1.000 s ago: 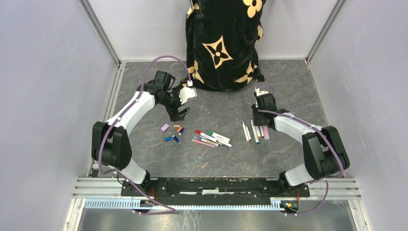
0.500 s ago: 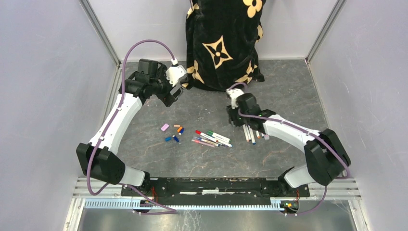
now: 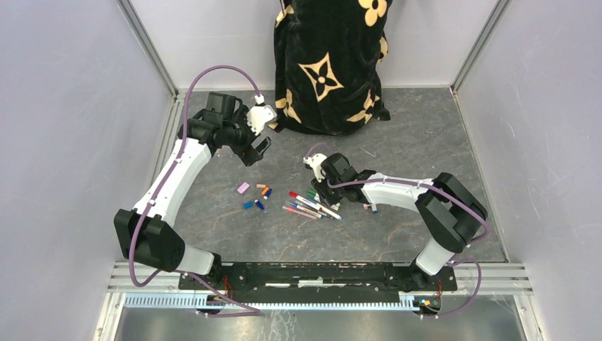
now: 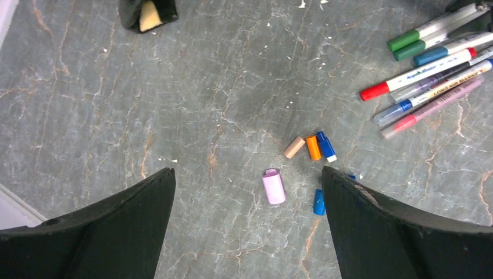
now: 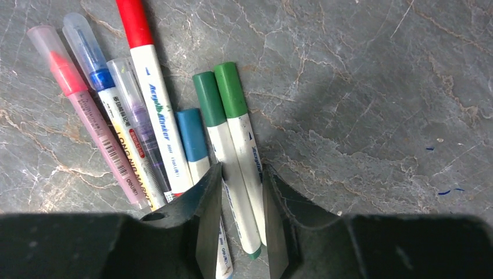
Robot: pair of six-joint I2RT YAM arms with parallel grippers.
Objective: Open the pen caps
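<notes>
Moved: the right gripper (image 5: 242, 168) is now sitting over the capped pens (image 3: 311, 203) at the table's middle, having swung in from the 3 o'clock side. The left gripper (image 4: 247, 170) is now hanging further back toward 11 o'clock than a second ago.
Right gripper: its dark fingers (image 5: 206, 221) are standing narrowly apart, straddling the white barrels of the two green-capped pens (image 5: 209, 99). Whether they are pinching them cannot be told.
Left gripper: its black fingers are spreading wide above the table, holding nothing.
Capped pens: seven are lying side by side in a loose fan. Beside the green pair are a blue-capped pen (image 5: 192, 136), a red-capped pen (image 5: 148, 87) and three clear-capped pens (image 5: 93, 64) showing pink, blue and purple inside.
Loose caps (image 4: 313, 147): six are lying at 9 o'clock of the capped pens, apart from them. Tan, orange and blue ones are lying side by side, with a fatter pink cap (image 4: 273, 186) and two more blue ones near them.
Table (image 3: 426, 142): grey stone pattern with rusty veins, white crumbs scattered on it.
Room: pale lilac walls (image 3: 71, 106) are closing in three sides. A black cloth with cream flowers (image 3: 326, 64) is standing at 12 o'clock on the back edge.
</notes>
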